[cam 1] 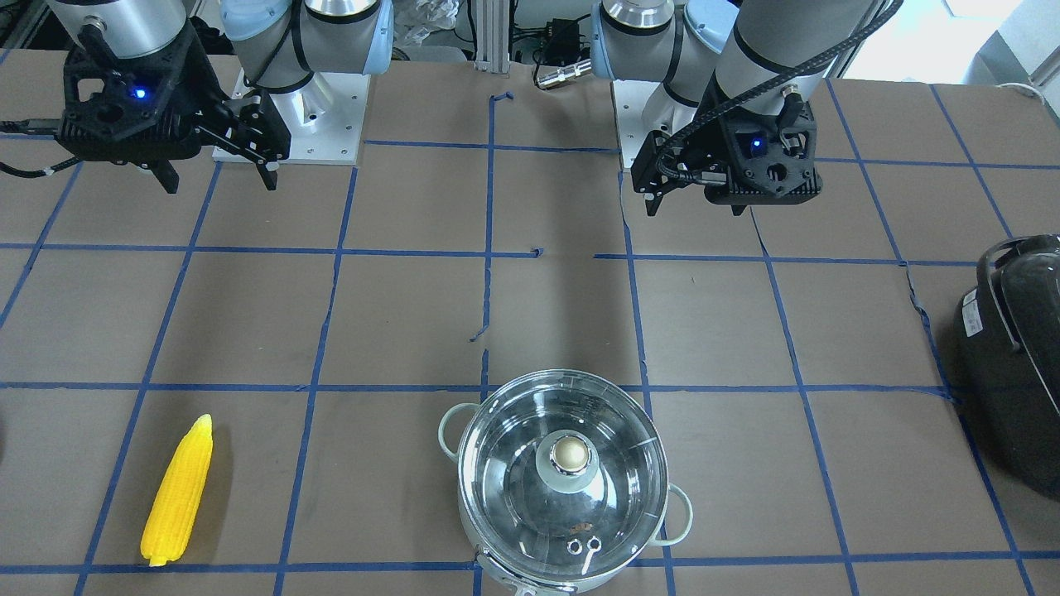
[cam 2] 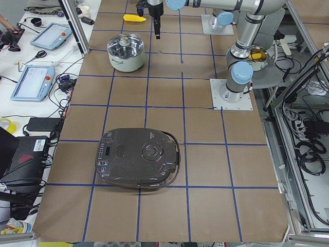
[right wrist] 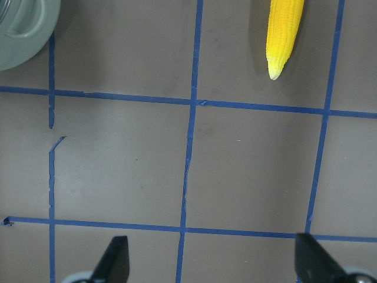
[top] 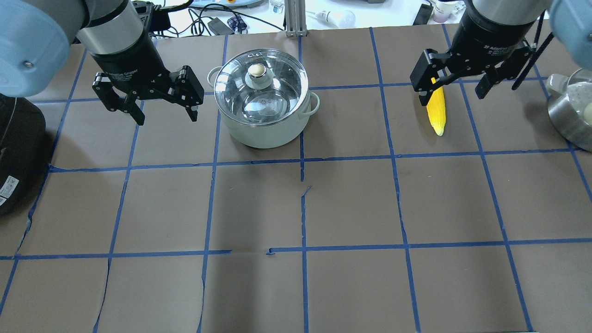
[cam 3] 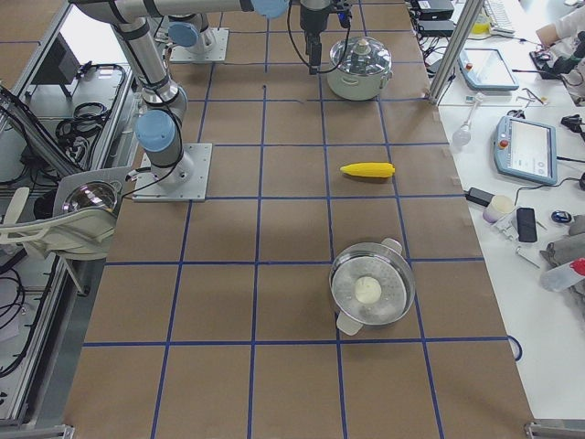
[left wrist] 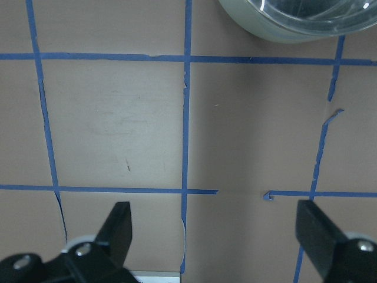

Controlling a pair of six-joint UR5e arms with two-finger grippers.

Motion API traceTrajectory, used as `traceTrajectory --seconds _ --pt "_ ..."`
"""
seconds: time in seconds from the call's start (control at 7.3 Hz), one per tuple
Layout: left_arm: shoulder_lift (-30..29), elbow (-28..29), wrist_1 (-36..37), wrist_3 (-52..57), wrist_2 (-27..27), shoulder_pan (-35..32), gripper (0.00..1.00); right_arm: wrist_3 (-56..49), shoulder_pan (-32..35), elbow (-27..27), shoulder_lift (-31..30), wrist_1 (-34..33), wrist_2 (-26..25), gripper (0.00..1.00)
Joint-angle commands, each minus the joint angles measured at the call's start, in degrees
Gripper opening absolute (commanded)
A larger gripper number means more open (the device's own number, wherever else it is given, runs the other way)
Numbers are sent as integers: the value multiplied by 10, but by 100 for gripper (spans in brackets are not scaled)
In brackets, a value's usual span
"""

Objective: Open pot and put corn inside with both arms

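Note:
The steel pot (top: 263,134) with pale green handles stands at the far middle of the table, its glass lid (top: 277,85) with brass knob (top: 257,70) on it. It also shows in the front view (cam 1: 662,497). The yellow corn (top: 437,111) lies flat on the table on the right; in the front view (cam 1: 176,492) it lies left of the pot. My left gripper (top: 166,118) is open and empty, hanging just left of the pot. My right gripper (top: 452,96) is open and empty high above bare table, short of the corn. The right wrist view shows the corn's tip (right wrist: 281,35).
A large black appliance (top: 18,157) sits at the left table edge, also in the front view (cam 1: 1014,364). A second steel pot (top: 571,111) stands at the right edge. Blue tape lines grid the brown table.

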Motion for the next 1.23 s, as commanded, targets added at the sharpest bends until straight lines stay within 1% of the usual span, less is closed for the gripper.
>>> traceTrajectory --seconds 0.0,0.41,0.55,0.82,0.96,1.1 --pt "0 0 0 0 0 1 100 0 0 0 -1 0 -1 100" --pt "1 1 -3 0 -4 1 100 0 0 1 0 3 -1 100" --pt "1 1 -3 0 2 -1 100 0 0 1 0 2 -4 100" --pt "-2 2 10 8 2 1 100 1 1 -1 0 0 1 100" --pt "-6 5 8 8 2 1 100 1 0 0 0 2 1 100" --pt "-15 22 14 4 2 7 100 0 1 0 1 1 2 100"
